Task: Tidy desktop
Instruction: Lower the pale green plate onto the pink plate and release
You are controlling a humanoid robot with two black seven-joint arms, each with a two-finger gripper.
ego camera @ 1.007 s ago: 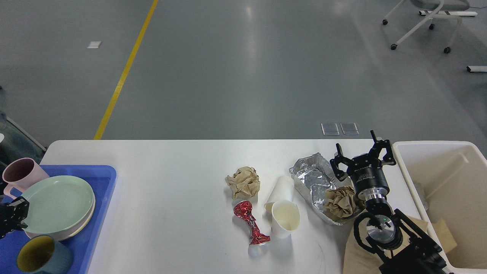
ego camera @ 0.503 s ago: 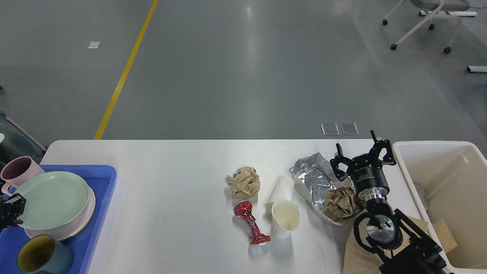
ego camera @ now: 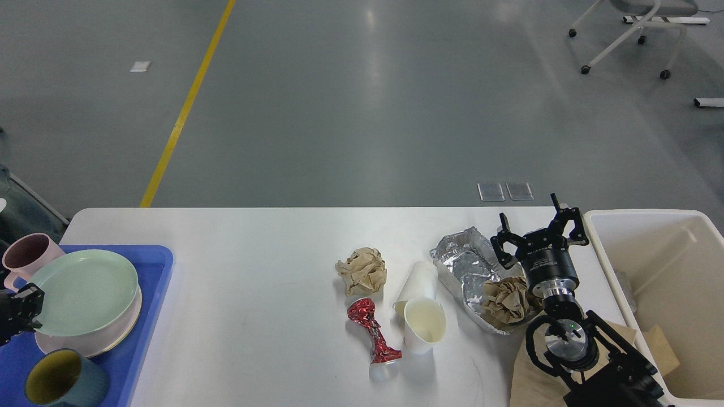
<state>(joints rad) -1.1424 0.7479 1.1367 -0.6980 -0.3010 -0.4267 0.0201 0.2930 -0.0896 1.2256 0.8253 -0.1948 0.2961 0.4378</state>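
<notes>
Desktop [ego camera: 254, 265], a wide, smooth white tabletop with rounded corners, fills the lower half of the head view, and everything else is placed by it. On its left end sits a blue plastic tray [ego camera: 153, 265] carrying a pale green plate [ego camera: 79, 291] stacked on a white plate [ego camera: 113, 333], with a pink mug [ego camera: 28, 251] behind them and a dark teal mug with a yellow inside [ego camera: 59, 384] in front. The left gripper [ego camera: 20, 311] is at the green plate's left rim; whether its jaws grip the rim I cannot tell. Near the desktop's middle lie a crumpled brown paper ball [ego camera: 362, 270], a crushed red drink can [ego camera: 373, 330] and two white paper cups [ego camera: 421, 308], one on its side and one upright, touching. Toward the right end rests a crumpled silver foil tray [ego camera: 461, 263] with a second brown paper wad [ego camera: 505, 299] on it. The right gripper [ego camera: 537, 232] hovers above that end, fingers spread apart and empty. A cream-white rectangular bin [ego camera: 599, 237] stands just beside the desktop's right edge.
</notes>
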